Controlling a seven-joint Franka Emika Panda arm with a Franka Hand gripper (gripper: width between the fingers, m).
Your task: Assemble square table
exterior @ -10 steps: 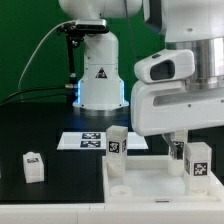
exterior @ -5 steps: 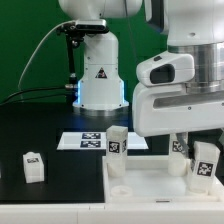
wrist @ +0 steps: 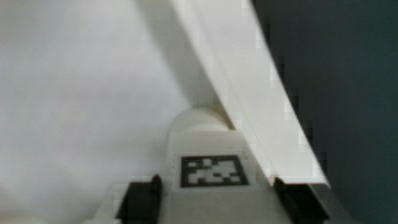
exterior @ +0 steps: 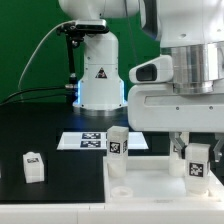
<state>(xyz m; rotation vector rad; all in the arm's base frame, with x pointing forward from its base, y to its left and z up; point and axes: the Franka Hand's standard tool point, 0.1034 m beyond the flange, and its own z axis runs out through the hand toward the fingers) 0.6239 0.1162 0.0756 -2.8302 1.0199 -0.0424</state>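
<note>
I log: arm upright over the square table (exterior: 150,178), gripper (exterior: 193,150) pointing down, clenched on a leg (exterior: 196,160).

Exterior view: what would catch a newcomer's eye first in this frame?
The bulky white gripper fills the exterior view's right, its fingers around a tagged leg standing at the corner of the square tabletop. A second leg stands upright at the tabletop's far corner, and a third sits alone on the black table at the exterior view's left.
</note>
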